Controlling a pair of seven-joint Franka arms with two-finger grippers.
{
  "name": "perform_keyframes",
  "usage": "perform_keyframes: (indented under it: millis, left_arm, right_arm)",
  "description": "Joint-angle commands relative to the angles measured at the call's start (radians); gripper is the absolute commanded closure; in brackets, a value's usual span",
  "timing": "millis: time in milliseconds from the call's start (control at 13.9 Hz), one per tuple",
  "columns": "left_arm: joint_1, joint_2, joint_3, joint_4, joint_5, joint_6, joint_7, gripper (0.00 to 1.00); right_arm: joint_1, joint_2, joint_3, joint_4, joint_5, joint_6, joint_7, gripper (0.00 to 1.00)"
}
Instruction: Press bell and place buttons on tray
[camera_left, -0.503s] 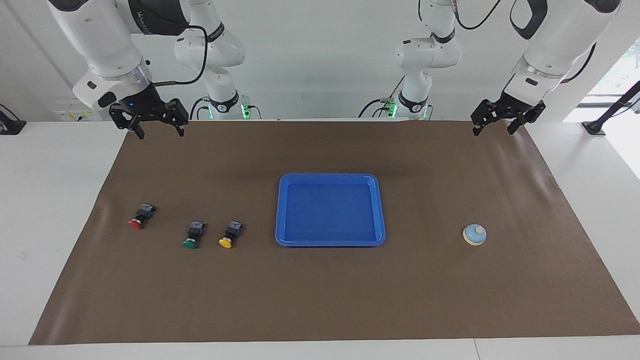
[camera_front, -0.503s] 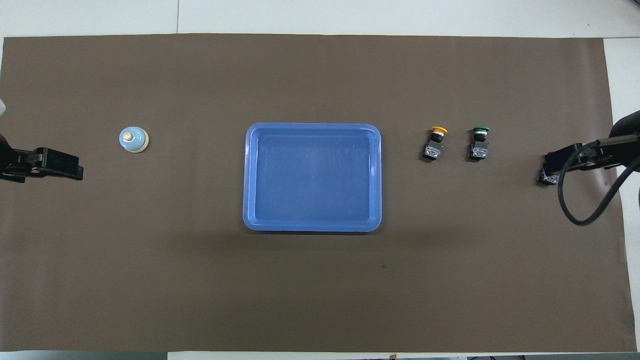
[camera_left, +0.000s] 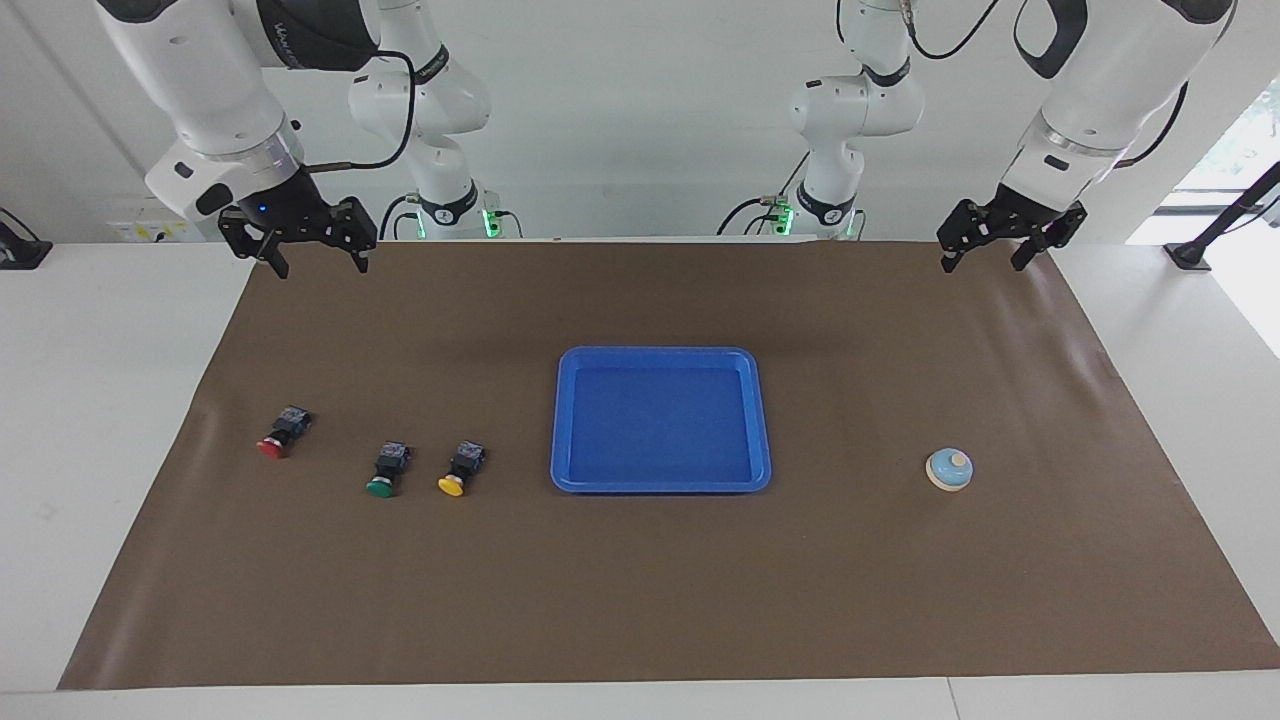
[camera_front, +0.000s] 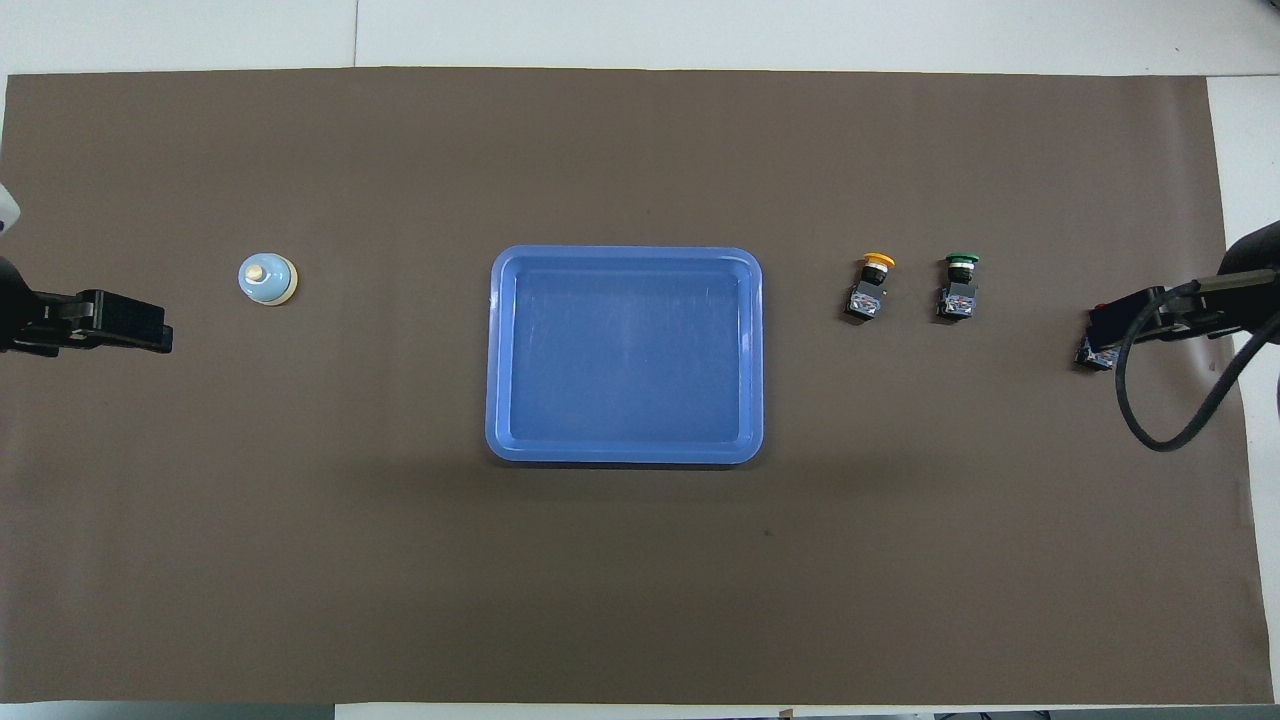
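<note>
The blue tray (camera_left: 660, 353) lies in the middle of the brown mat with nothing in it. The light-blue bell (camera_left: 948, 469) stands toward the left arm's end. Three buttons lie in a row toward the right arm's end: yellow (camera_left: 461, 468) closest to the tray, then green (camera_left: 387, 470), then red (camera_left: 282, 433). My left gripper (camera_left: 982, 264) hangs open in the air over its own end of the mat. My right gripper (camera_left: 320, 268) hangs open over the mat at its own end. In the overhead view the raised right gripper (camera_front: 1112, 325) partly covers the red button (camera_front: 1093, 356).
The brown mat (camera_left: 640, 600) covers most of the white table. A black cable (camera_front: 1150, 420) loops below the right wrist. Both arm bases stand at the table's edge by the robots.
The left gripper has shifted slightly toward the table's middle. The right arm and all the objects have not moved.
</note>
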Motion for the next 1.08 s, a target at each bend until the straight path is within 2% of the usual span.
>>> perform_keyframes:
  millis: [0, 72, 574, 1005]
  left_arm:
    - [0.01, 0.02, 0.009, -0.042, -0.004, 0.096, 0.011, 0.65]
    - [0.027, 0.036, 0.009, -0.051, -0.004, 0.133, 0.013, 0.99]
    - [0.051, 0.29, 0.012, -0.04, -0.002, 0.389, 0.005, 1.0]
    - [0.074, 0.388, 0.012, -0.05, 0.002, 0.522, 0.007, 1.0]
  right_arm:
    - [-0.019, -0.018, 0.012, -0.018, 0.005, 0.003, -0.023, 0.0]
    - [-0.019, -0.018, 0.014, -0.017, 0.005, 0.003, -0.023, 0.0]
    - [-0.019, -0.018, 0.014, -0.018, 0.005, 0.003, -0.023, 0.0]
    - [-0.019, -0.018, 0.014, -0.018, 0.005, 0.003, -0.023, 0.0]
